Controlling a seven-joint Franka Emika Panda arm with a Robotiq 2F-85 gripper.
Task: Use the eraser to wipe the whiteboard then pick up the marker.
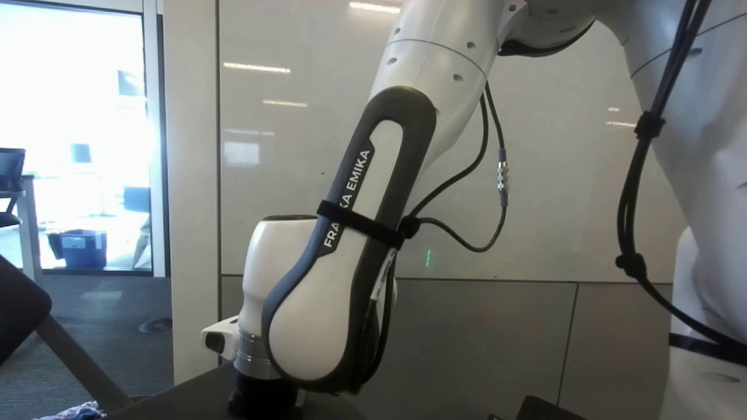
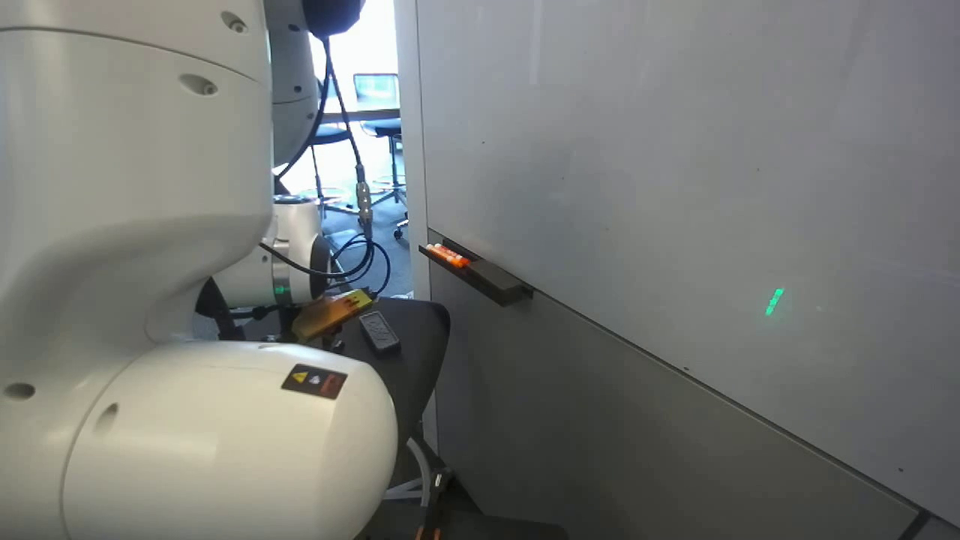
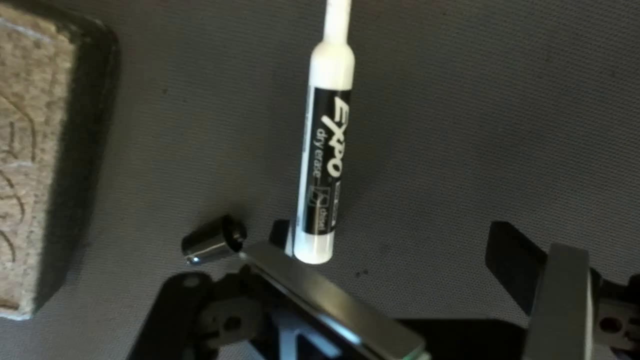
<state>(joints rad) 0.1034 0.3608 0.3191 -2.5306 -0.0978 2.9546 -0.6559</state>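
Observation:
The white marker [image 3: 325, 145] with a black label lies on a dark fabric surface in the wrist view. Its lower end is close beside my left finger; I cannot tell if they touch. My gripper [image 3: 402, 272] is open above the surface, with nothing held. The eraser [image 3: 30, 165], a block with a tan-looking top and dark side, lies left of the marker, cut by the frame edge; it shows as a dark block in an exterior view [image 2: 379, 332]. The whiteboard [image 2: 675, 150] has a short green mark [image 2: 774, 301]. In an exterior view my gripper [image 1: 265, 399] is partly cut off.
A small black cap [image 3: 214, 240] lies left of the marker, near my left finger. A dark tray ledge [image 2: 510, 294] on the whiteboard's lower edge holds orange markers [image 2: 448, 256]. Cables [image 1: 496, 233] hang from the arm. A dark surface [image 2: 420, 337] lies beside the wall.

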